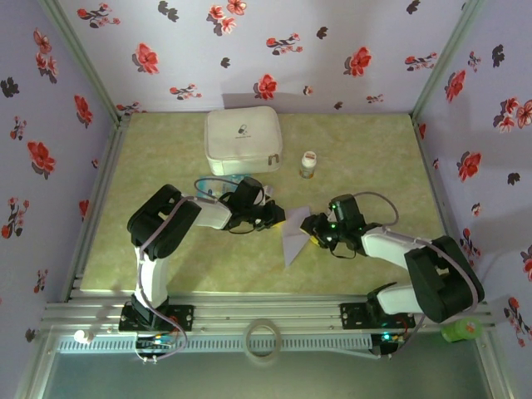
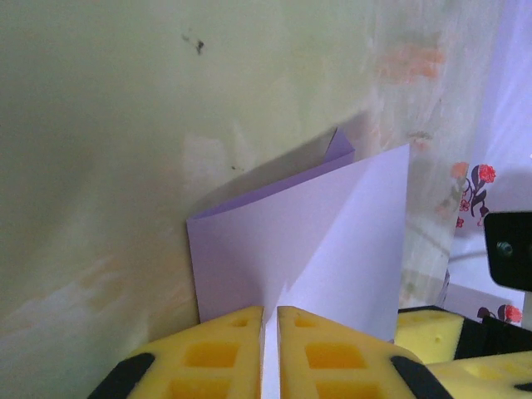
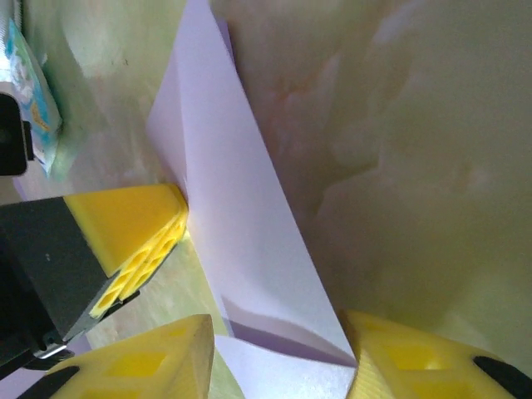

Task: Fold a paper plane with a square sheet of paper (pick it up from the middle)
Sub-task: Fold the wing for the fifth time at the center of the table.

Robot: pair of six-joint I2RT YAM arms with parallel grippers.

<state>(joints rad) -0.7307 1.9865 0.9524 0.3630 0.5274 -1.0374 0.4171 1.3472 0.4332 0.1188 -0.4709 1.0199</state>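
The square sheet of paper (image 1: 295,234), lavender and partly folded, lies in the middle of the table between both grippers. In the left wrist view the paper (image 2: 307,241) stands up as a folded flap with a diagonal crease. My left gripper (image 2: 270,332) is shut on its near edge, the yellow fingers (image 2: 224,349) pinching the sheet; from above it (image 1: 280,218) is at the paper's left corner. My right gripper (image 3: 278,366) is open, its fingers (image 3: 170,362) standing either side of the paper (image 3: 241,216), and from above it (image 1: 312,227) meets the sheet's right side.
A white zip case (image 1: 243,140) sits at the back, with a small bottle (image 1: 308,164) to its right. A teal-and-white packet (image 3: 29,91) lies near the left arm. A tape roll (image 1: 263,339) rests on the front rail. Patterned walls enclose the table.
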